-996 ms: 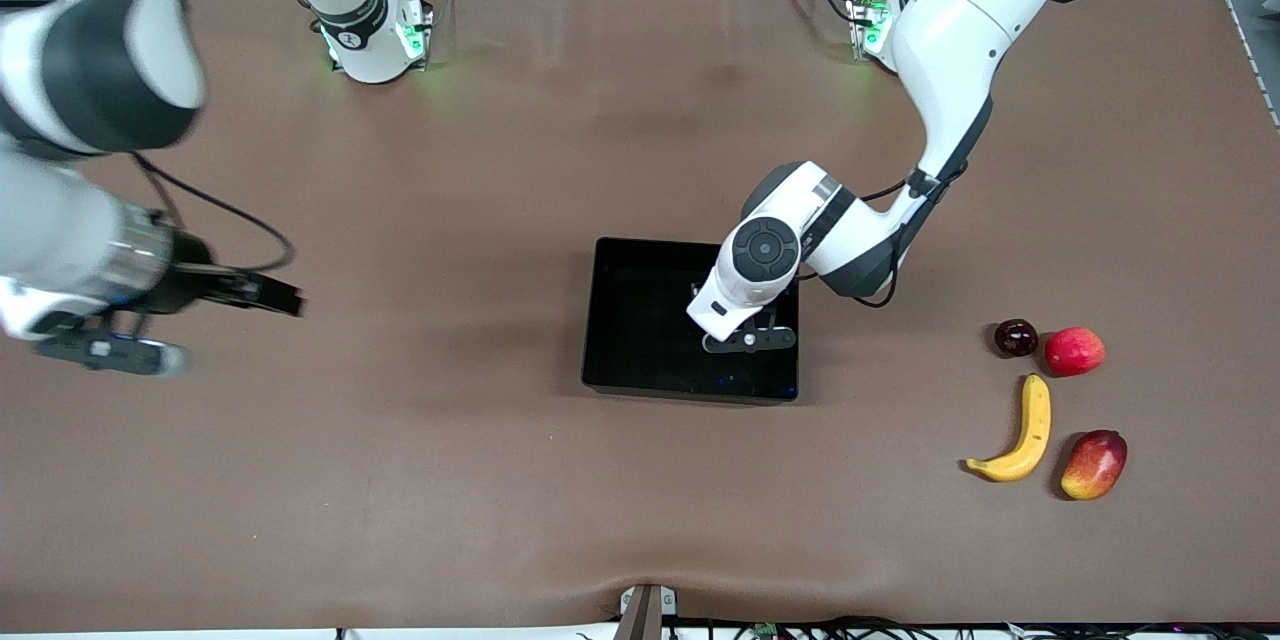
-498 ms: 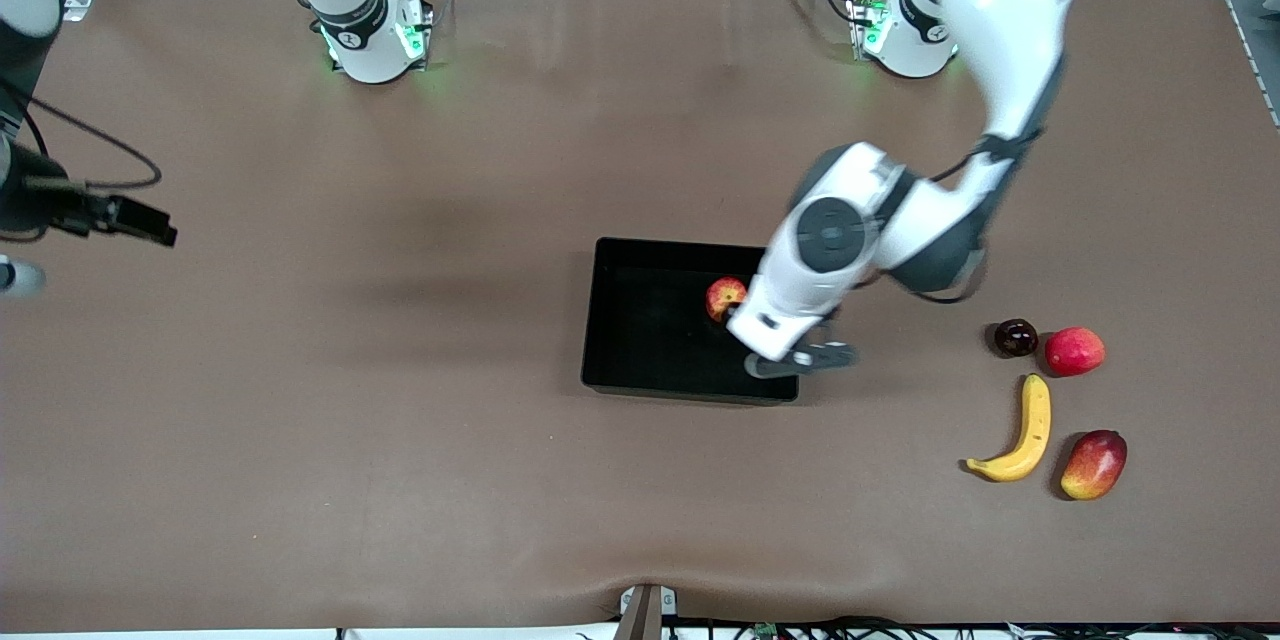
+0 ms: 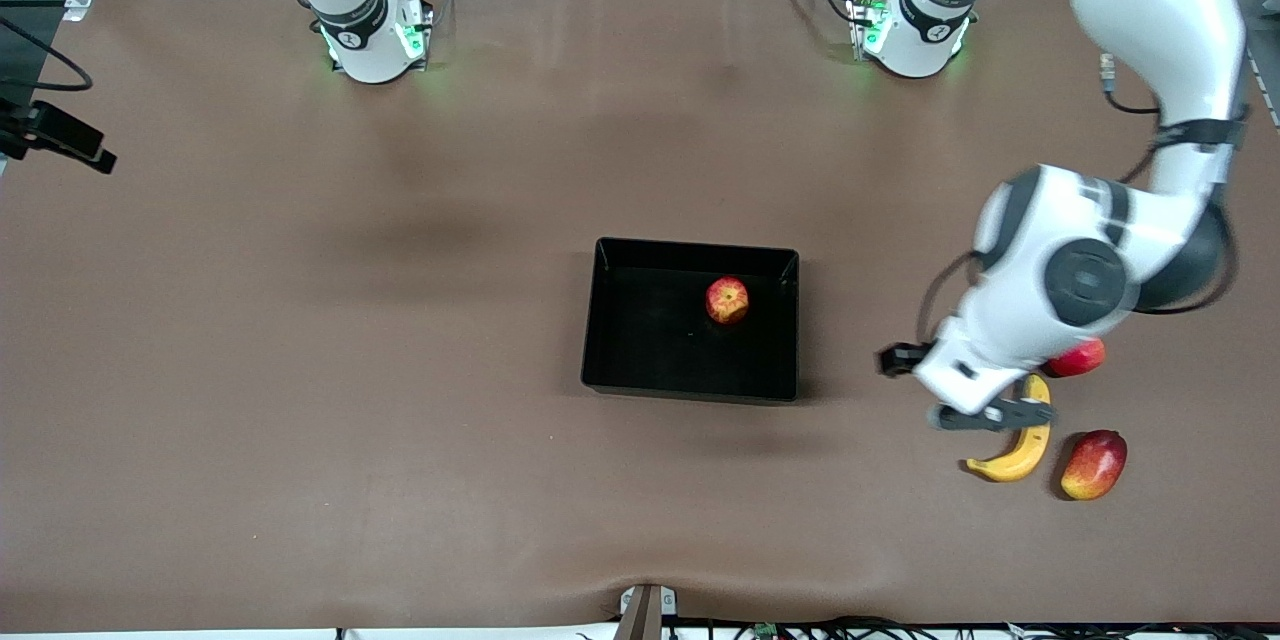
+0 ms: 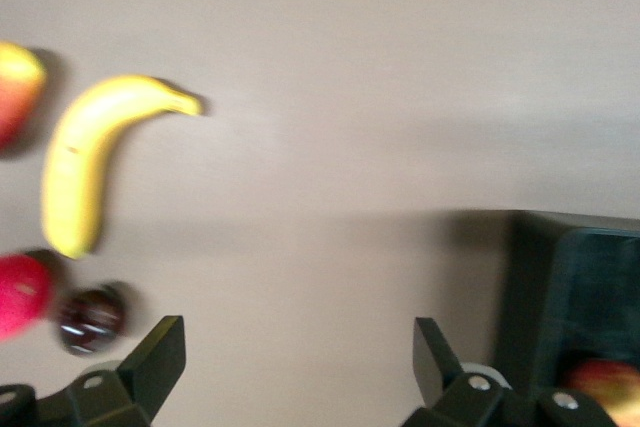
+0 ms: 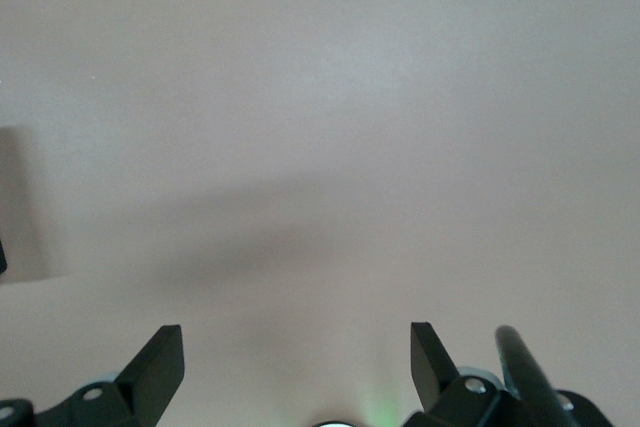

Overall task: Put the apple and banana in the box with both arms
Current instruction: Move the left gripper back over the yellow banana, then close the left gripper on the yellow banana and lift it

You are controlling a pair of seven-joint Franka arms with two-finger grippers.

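The apple lies alone in the black box at mid-table; it also shows in the left wrist view, inside the box. The banana lies on the table toward the left arm's end, partly hidden just below its upper tip by a finger of my left hand. My left gripper hangs over the table beside the banana, open and empty. My right gripper is up at the right arm's end of the table, open and empty over bare table.
A mango lies beside the banana. A smooth pinkish-red fruit is partly hidden by the left arm. A dark plum shows only in the left wrist view, next to the red fruit.
The left gripper left the apple in the box and swung toward the left arm's end, to over the banana. The right arm drew back toward its end of the table.
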